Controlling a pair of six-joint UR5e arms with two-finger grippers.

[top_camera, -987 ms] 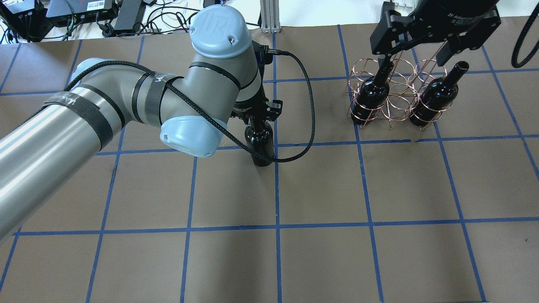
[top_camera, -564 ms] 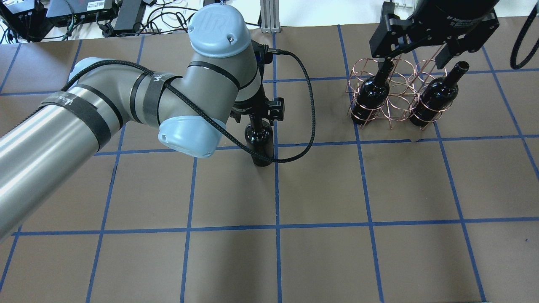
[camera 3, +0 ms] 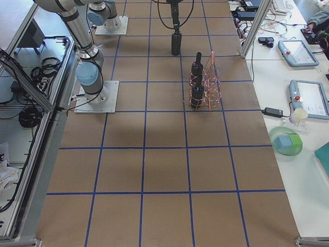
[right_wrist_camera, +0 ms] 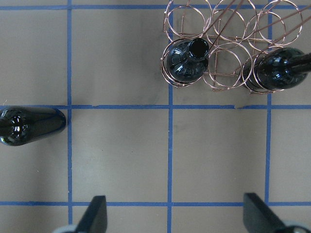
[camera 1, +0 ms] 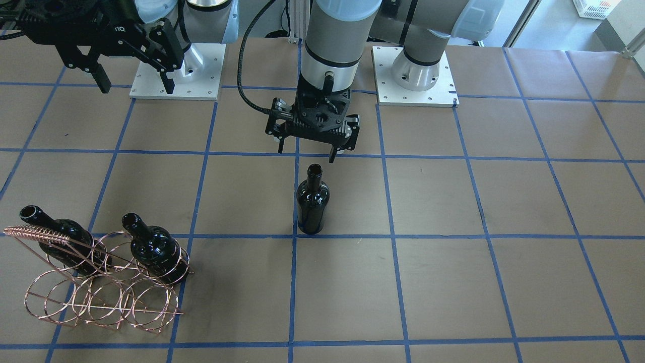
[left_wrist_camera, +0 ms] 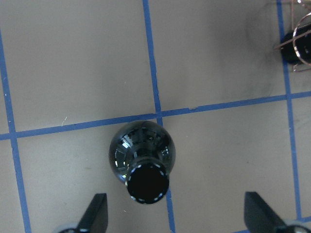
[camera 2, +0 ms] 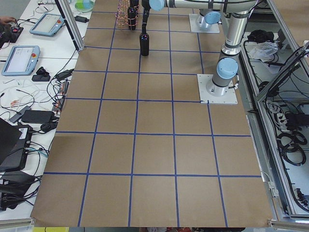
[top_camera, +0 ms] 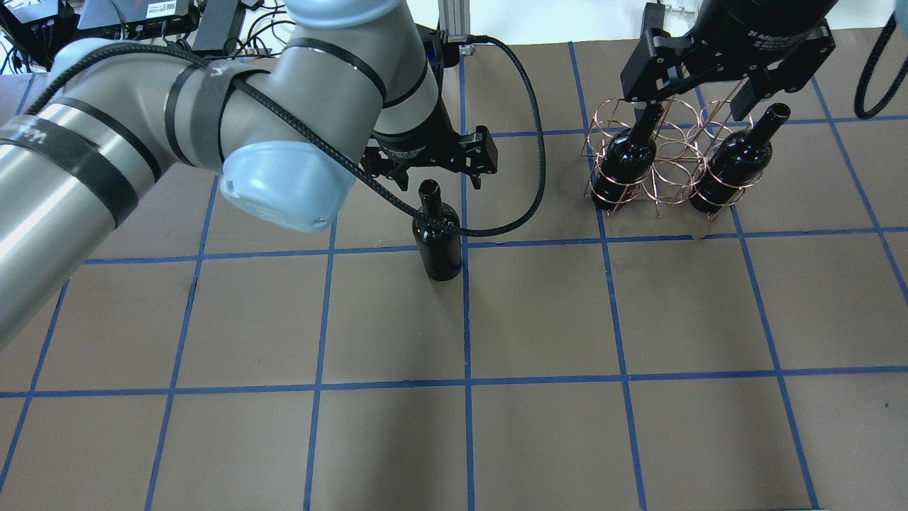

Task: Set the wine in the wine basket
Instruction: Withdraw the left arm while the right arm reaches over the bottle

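A near-black wine bottle (top_camera: 438,245) stands upright and free on the table, also in the front view (camera 1: 312,201) and the left wrist view (left_wrist_camera: 143,160). My left gripper (top_camera: 441,170) is open and empty, hovering above and just behind the bottle's mouth (camera 1: 308,151). The copper wire wine basket (top_camera: 667,167) stands at the far right and holds two more bottles (top_camera: 631,160) (top_camera: 738,160) in its outer rings. Its middle rings are empty. My right gripper (top_camera: 694,106) is open and empty above the basket's back edge.
Brown paper with a blue tape grid (top_camera: 539,319) covers the table. The left arm's black cable (top_camera: 528,184) loops down beside the standing bottle. Cables and devices (top_camera: 142,21) lie past the far edge.
My left gripper was around the bottle's neck, opened, then rose. The bottle stays standing in place. The right gripper barely moved.
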